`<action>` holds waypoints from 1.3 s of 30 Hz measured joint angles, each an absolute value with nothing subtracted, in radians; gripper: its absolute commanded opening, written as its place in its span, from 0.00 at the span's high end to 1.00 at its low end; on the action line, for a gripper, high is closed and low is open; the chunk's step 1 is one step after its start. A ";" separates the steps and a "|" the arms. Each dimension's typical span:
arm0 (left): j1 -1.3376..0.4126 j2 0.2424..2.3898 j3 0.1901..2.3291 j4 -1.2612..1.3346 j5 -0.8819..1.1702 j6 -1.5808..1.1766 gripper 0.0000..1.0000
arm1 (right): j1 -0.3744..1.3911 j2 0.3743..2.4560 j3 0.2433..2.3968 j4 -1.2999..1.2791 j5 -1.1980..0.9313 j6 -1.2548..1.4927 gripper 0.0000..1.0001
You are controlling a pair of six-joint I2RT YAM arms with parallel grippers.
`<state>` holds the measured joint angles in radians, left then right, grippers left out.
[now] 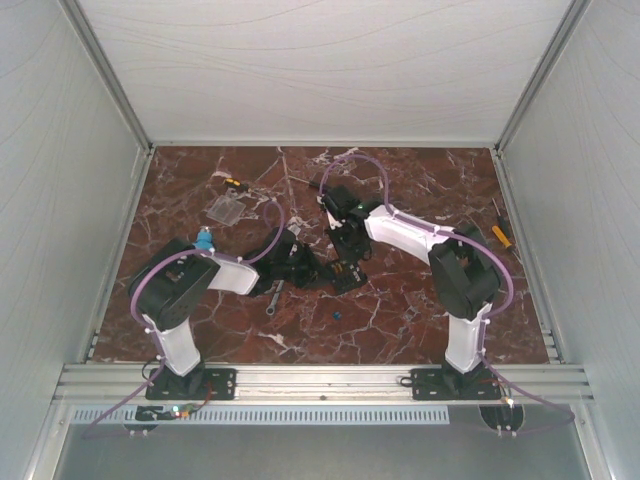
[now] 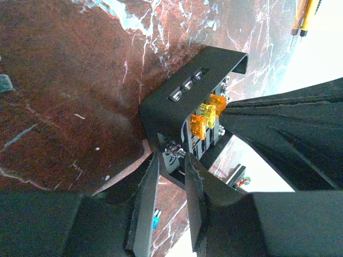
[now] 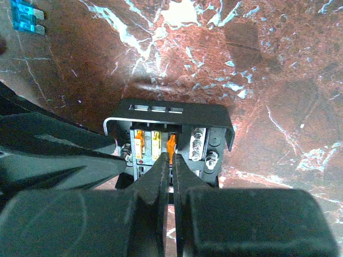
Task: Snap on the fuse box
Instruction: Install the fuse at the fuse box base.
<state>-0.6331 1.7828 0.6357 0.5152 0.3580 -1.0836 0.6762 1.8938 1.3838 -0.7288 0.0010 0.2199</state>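
Fuse box (image 1: 338, 272): near the middle of the marble table (image 1: 420, 310), caught between my two claws, its fuse side showing.

Left claw (image 2: 171, 179): jaws part-way open and clamped on the box's near edge. There is one finger (image 2: 144, 206) on either side of a bolted tab. In my left wrist view the box runs off the tips toward 1 o'clock.

Right claw (image 3: 172, 158): jaws closed, the fingers all but touching. The tips are in among the fuses at the box's 6 o'clock edge in my right wrist view. An orange fuse (image 3: 171, 143) stands right at the tips; I cannot tell whether it is pinched. A yellow one and another orange one stand at its 9 o'clock.

Blue fuse (image 3: 24, 16): lies loose on the marble at 10 o'clock in that same view.

From above: clear cover (image 1: 228, 208) at the box's 10 o'clock, well apart. Screwdriver (image 1: 503, 233) out at 3 o'clock, near the right wall.
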 measured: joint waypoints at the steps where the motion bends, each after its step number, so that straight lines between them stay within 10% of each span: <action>1: -0.633 1.783 0.636 0.515 0.358 -1.084 0.74 | 0.676 1.898 1.390 -0.736 0.001 0.217 1.00; 39: -0.633 1.782 0.636 0.517 0.358 -1.079 0.76 | 0.676 1.973 1.454 -0.803 0.034 0.200 1.00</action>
<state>-0.6331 1.7824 0.6357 0.5171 0.3576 -1.0790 0.6762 1.9732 1.4540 -0.8028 0.0338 0.1997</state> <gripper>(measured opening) 0.243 0.006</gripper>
